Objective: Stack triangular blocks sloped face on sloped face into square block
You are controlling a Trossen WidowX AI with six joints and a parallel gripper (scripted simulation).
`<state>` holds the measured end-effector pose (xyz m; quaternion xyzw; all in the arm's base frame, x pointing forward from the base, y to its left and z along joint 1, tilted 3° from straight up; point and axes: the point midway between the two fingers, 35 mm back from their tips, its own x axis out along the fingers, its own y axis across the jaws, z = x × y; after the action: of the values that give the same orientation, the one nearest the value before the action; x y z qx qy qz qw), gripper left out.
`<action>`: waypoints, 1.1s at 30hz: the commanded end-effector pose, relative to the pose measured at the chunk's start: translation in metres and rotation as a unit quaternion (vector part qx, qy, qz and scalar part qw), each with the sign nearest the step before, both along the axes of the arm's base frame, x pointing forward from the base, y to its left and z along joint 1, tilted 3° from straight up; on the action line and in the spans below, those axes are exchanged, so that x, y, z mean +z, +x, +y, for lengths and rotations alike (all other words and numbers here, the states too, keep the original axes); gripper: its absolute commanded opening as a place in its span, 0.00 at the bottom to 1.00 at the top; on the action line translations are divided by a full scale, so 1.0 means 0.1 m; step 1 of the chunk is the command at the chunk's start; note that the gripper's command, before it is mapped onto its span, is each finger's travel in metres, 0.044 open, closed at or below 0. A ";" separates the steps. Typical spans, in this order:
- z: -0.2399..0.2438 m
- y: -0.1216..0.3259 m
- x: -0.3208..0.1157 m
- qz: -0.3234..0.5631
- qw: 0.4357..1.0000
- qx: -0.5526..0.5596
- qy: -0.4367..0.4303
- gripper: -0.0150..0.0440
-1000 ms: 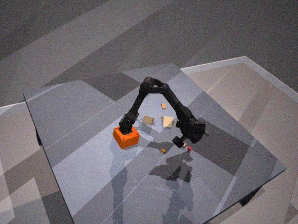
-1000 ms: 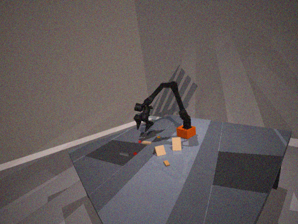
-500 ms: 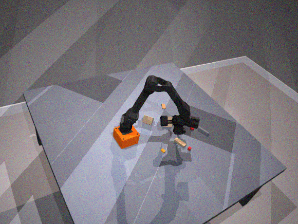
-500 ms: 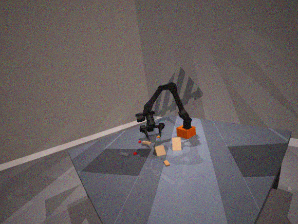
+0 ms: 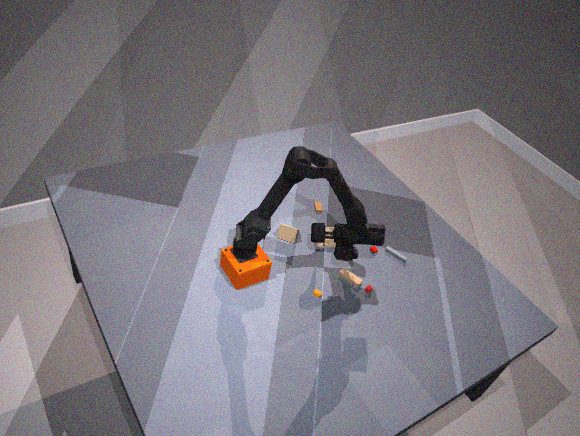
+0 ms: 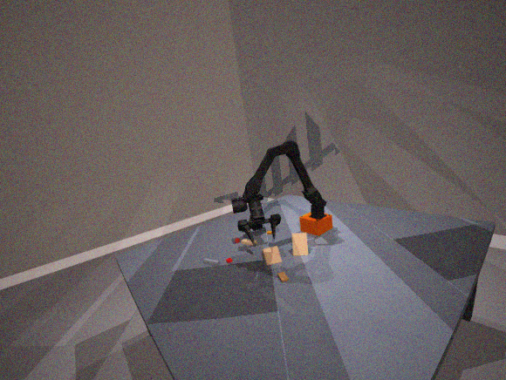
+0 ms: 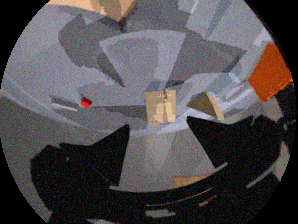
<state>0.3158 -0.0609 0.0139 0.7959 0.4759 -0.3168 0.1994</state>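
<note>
One tan triangular block (image 5: 288, 233) (image 6: 299, 244) (image 7: 215, 106) stands on the table near the orange base. The other triangular block (image 5: 327, 244) (image 6: 272, 256) (image 7: 160, 106) stands apart from it, farther from the base, and is partly covered by the gripper in the top view. My gripper (image 6: 264, 240) (image 7: 159, 123) is wide open and empty, held above the table near this second block. In the top view its fingertips are hard to make out. Neither block is held.
A pale bar-shaped piece (image 5: 350, 278) (image 6: 247, 241), a red cube (image 5: 374, 249) (image 6: 229, 260) (image 7: 86, 102), another red cube (image 5: 368, 289) (image 6: 236, 240), a grey rod (image 5: 396, 254) (image 6: 211, 261), a small orange block (image 5: 318, 206) (image 6: 283, 276) and a yellow piece (image 5: 317, 293) (image 6: 269, 232) lie around.
</note>
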 end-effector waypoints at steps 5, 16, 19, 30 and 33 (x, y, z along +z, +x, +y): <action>0.50 0.16 -0.45 0.009 1.000 0.002 0.013 1.00; 0.55 0.15 -0.48 0.008 1.000 0.002 0.014 1.00; 0.55 0.15 -0.48 0.008 1.000 0.002 0.014 1.00; 0.54 0.16 -0.48 0.007 1.000 0.004 0.011 0.96; 0.54 0.16 -0.48 0.007 1.000 0.004 0.011 0.82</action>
<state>0.3314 -0.0073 -0.0344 0.7941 0.4837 -0.3161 0.1885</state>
